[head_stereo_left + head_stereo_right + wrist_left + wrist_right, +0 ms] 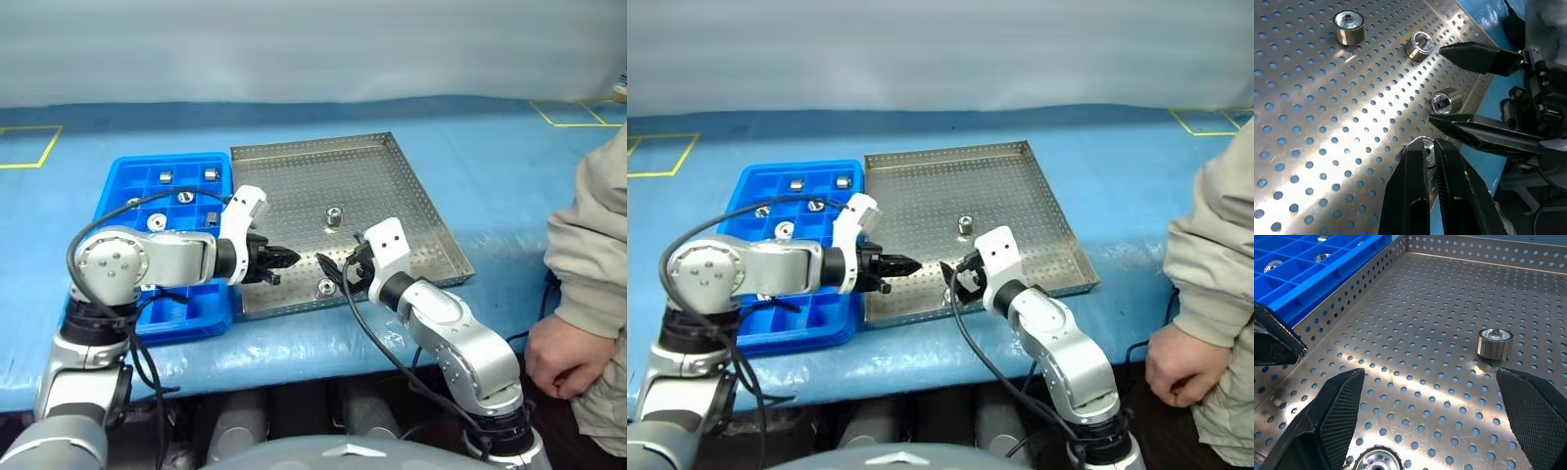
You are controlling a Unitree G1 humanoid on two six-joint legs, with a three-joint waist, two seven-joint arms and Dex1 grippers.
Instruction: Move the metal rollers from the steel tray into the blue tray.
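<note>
1. The left gripper (1429, 161) has its two black fingers nearly closed on nothing; the fingers cover part of a metal roller on the tray floor beyond them, so just a shiny rim and a bit of its face peek out past the tips.
2. From overhead the left gripper hangs over the near left part of the steel tray (392, 166), beside the blue tray (122, 181); its fingers are clear of the floor.
3. The right gripper (1432, 396) stands with its fingers wide apart, gripping nothing, low over the near edge of the steel tray.
4. A roller lying near the tray's front edge (1375, 461) is cut off at the bottom of the right wrist view, between the spread fingers.
5. Another roller (334, 216) stands upright near the middle of the perforated floor: a short, ribbed silver cylinder with a hub in its top face.
6. Several rollers (166, 177) sit in separate compartments of the blue tray; the left arm hides some compartments.
7. A person's hand (555, 354) rests at the table's right edge, sleeve cut off by the frame.
</note>
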